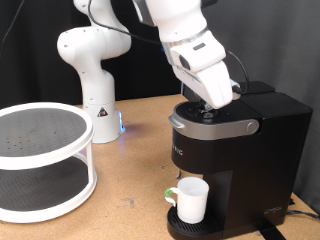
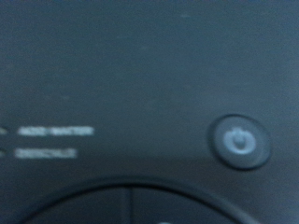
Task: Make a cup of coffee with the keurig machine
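The keurig machine [image 1: 240, 150] is a black box on the wooden table at the exterior view's right. The white cup [image 1: 190, 199] stands upright on its round drip tray [image 1: 190, 226] under the brew head. My gripper [image 1: 212, 103] is down on the machine's top, its fingertips hidden against the black lid. The wrist view shows only the machine's top panel up close, with a round power button [image 2: 239, 141] and small white label text [image 2: 51, 142]. No fingers show in the wrist view.
A white two-tier round rack [image 1: 40, 160] stands at the exterior view's left. My own white robot base [image 1: 95, 85] with a blue light stands behind, near the middle. Black curtain backs the scene.
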You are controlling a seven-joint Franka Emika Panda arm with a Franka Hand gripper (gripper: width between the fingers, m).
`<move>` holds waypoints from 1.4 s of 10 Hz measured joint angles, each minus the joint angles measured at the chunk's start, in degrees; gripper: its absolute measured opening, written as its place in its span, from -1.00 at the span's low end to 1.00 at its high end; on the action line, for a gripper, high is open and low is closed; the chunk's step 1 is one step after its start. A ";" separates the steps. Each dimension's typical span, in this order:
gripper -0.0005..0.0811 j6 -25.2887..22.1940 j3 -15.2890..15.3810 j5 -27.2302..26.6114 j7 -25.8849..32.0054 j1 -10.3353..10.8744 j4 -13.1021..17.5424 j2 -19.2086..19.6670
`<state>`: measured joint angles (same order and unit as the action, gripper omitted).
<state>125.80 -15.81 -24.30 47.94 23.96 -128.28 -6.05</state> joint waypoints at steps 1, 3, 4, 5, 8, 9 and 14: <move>-0.98 -1.87 -0.17 -0.06 -1.22 -0.10 0.62 0.31; -0.98 -5.41 -0.53 -0.42 -3.58 -0.48 2.26 1.34; -0.98 -7.11 -0.74 -0.75 -4.67 -0.62 3.32 2.12; -0.98 -8.37 -0.86 -0.94 -5.37 -0.79 4.22 2.77; -0.98 -10.62 -1.16 -1.16 -6.55 -1.02 5.79 3.92; -0.98 -11.76 -1.44 -1.40 -6.59 -1.03 6.52 4.42; -0.98 -18.41 -2.32 -1.78 -7.74 -1.76 10.54 7.28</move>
<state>107.39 -18.13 -26.08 40.20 22.20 -117.74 1.23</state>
